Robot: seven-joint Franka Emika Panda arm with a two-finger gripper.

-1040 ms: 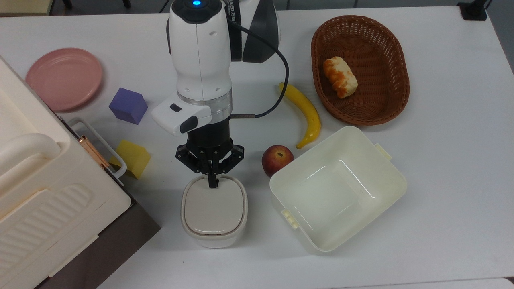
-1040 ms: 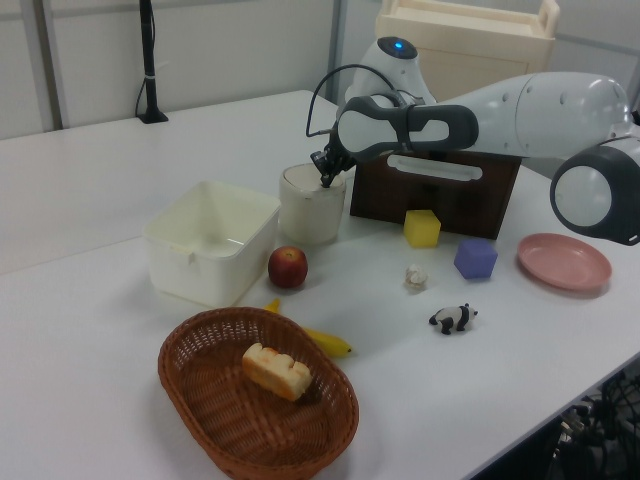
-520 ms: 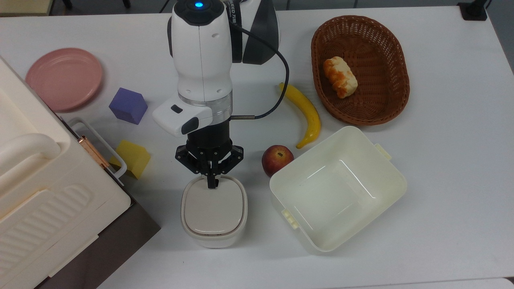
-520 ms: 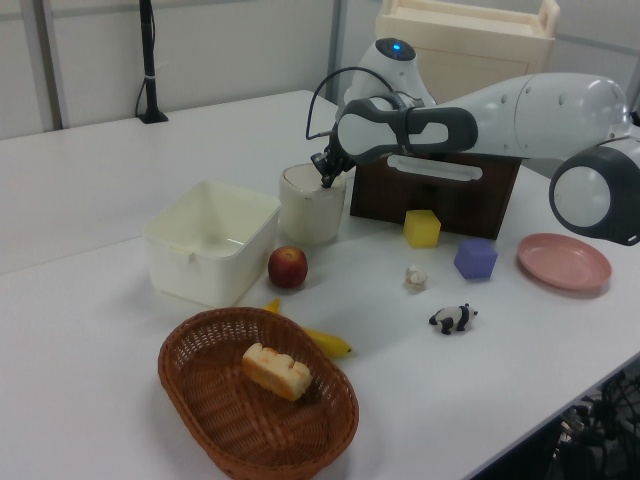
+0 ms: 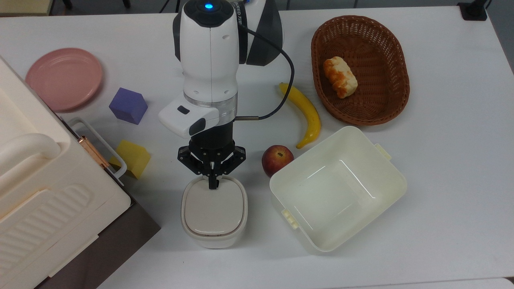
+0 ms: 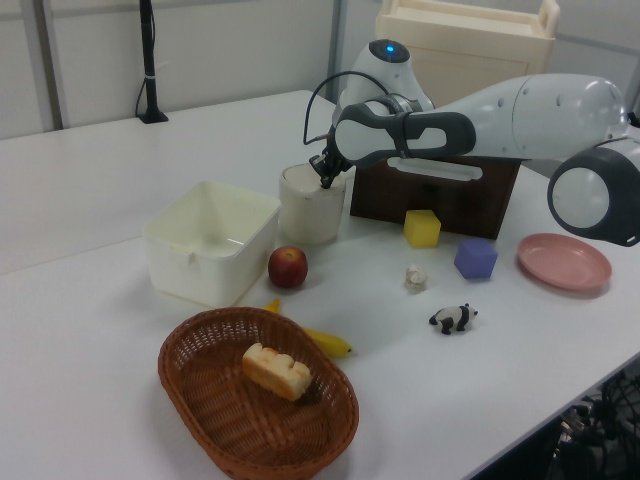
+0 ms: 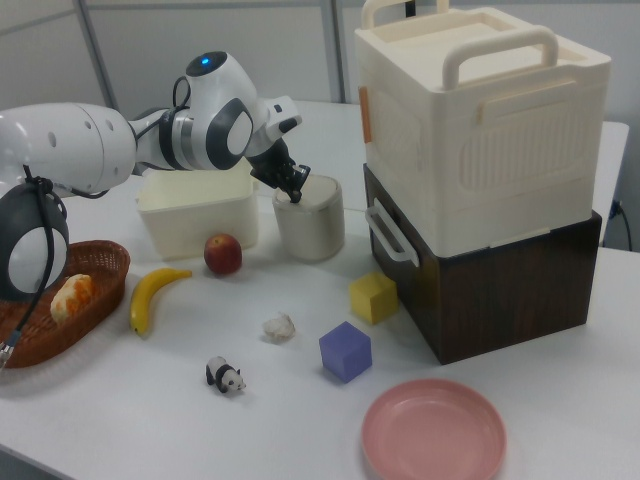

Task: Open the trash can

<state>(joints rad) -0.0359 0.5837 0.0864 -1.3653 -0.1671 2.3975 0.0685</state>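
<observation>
The trash can [image 5: 214, 212], a small cream rounded-square bin with its flat beige lid down, stood between the apple [image 5: 277, 160] and the brown box [image 5: 104, 245]. The gripper [image 5: 212, 185], fingers together, touched the lid's rear edge.

Apple [image 5: 277, 159] between trash can [image 5: 214, 211] and tub [image 5: 337, 188]

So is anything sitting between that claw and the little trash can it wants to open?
Nothing visible. The gripper is already at the trash can, its closed fingers on the lid's edge. The apple sits off to the top view's right.
</observation>
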